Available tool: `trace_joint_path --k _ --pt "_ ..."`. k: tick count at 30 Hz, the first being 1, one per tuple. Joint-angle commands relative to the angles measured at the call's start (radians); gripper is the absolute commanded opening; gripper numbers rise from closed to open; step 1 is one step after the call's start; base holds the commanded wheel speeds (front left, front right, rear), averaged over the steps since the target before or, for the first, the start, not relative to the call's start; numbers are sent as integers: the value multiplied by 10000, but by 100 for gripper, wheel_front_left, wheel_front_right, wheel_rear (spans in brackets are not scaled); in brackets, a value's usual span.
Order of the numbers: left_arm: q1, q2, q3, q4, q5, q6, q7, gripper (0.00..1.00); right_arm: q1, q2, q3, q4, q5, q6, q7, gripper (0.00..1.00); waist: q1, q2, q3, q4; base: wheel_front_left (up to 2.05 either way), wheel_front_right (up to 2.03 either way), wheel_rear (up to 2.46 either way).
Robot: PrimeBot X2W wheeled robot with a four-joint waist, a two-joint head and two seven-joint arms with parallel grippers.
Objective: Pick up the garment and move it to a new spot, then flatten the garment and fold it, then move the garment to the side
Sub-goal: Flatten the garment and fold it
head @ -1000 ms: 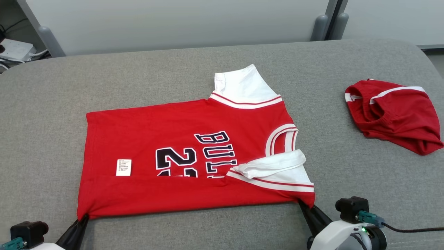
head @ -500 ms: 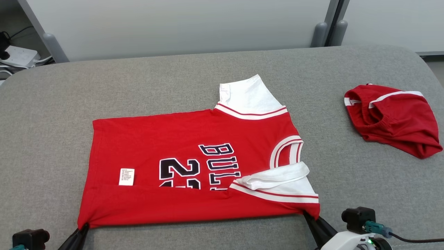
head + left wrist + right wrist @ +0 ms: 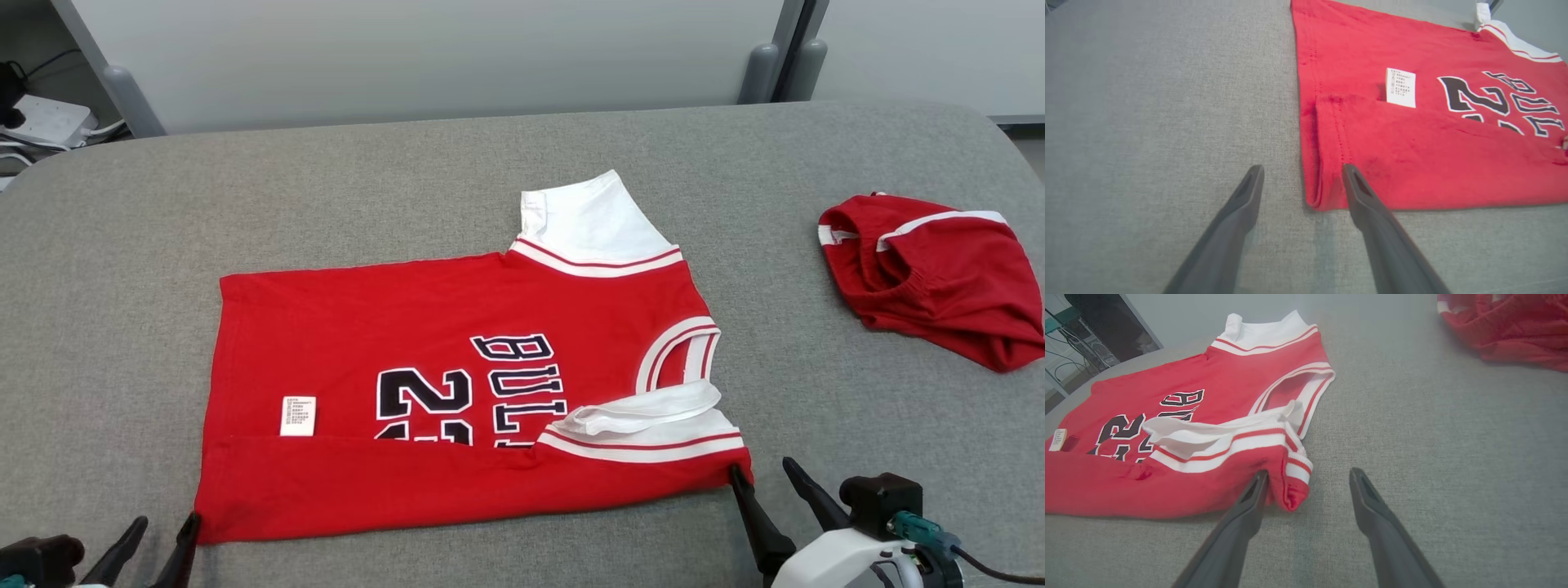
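table [image 3: 408,180]: grey fabric top, takes up most of the frame.

jersey [image 3: 367,327]: red Bulls tee, lying flat at frame centre, hem to the left, collar to the right. Looks placed and flattened. First fold is in: the bottom long edge is turned up over the front, covering the lower part of the number and lettering.

shorts [image 3: 939,278]: red, bunched at upper right, well apart from the jersey.

far sleeve [image 3: 588,216]: white, pokes out past the top edge, not folded yet.

near sleeve [image 3: 645,416]: white, carried in with the folded band, a bit rumpled.

left gripper [image 3: 1302,169]: lower left, fingers spread wide, holding nothing. The hem corner of the fold sits between them.

right gripper [image 3: 1309,473]: lower right, fingers wide apart, empty. The shoulder corner sits just inside the left finger.

care label [image 3: 298,416]: white, at the fold line near the hem.

My read: roughly half done. Left to do: fold in the top side with the far sleeve, fold across, move to the side.
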Motion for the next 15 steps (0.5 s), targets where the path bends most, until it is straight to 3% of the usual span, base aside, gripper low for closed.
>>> trace_joint_path --k 1,15 --pt "-139 441 618 -192 195 6 -136 100 -242 12 108 -348 -169 -2 -233 100 0 -1 -12 19 0 0 0" --pt "65 -88 2542 -1581 1757 6 -136 100 -784 47 -89 -748 -417 -2 -819 100 0 -1 -21 134 0 0 0"
